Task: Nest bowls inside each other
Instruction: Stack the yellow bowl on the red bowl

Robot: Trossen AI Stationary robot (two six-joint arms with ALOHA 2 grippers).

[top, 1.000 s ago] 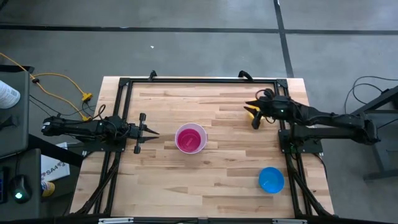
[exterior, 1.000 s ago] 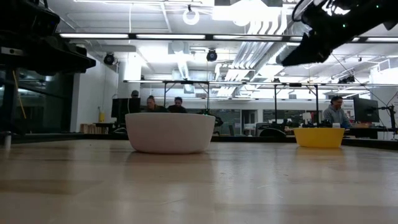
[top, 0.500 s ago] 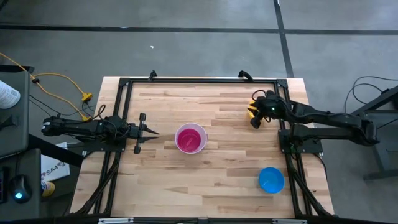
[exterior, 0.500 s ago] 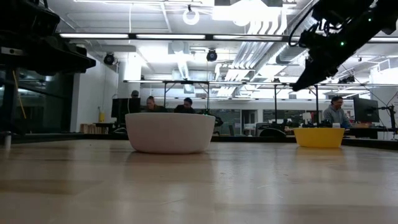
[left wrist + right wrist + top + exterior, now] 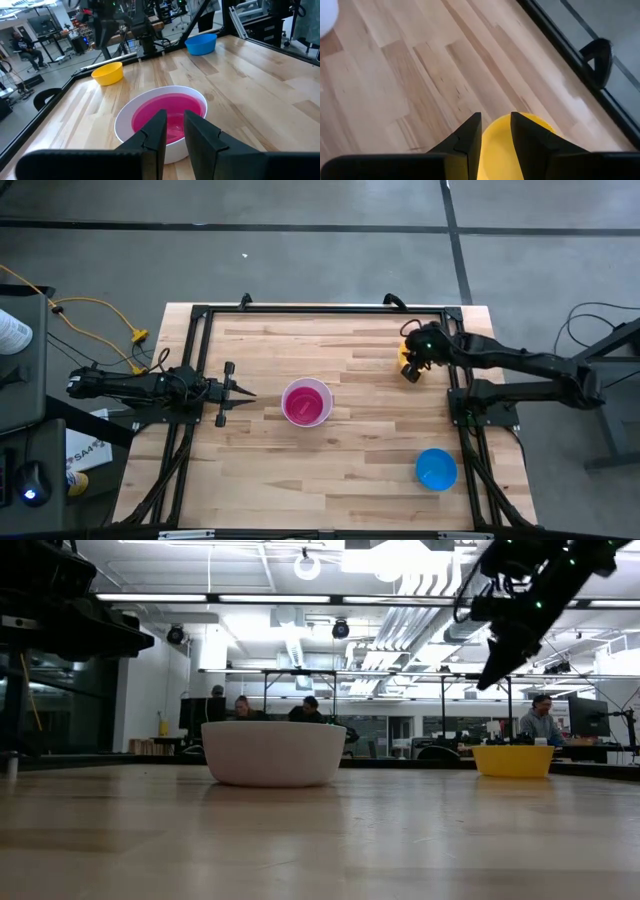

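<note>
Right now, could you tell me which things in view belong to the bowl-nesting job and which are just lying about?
Belongs to the job:
- white bowl mid-table, a pink bowl already nested in it
- yellow bowl, under the right gripper
- blue bowl, near the right front edge
- left gripper, waiting beside the white bowl

Just lying about:
- yellow cable off the table's left side

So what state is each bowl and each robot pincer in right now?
White bowl: upright, red-pink bowl nested inside.
Yellow bowl: upright, alone on the table, nothing in it.
Blue bowl: upright, alone, nothing in it.
Right pincer: above the yellow bowl, holding nothing.
Left pincer: beside the white bowl, holding nothing.
</note>
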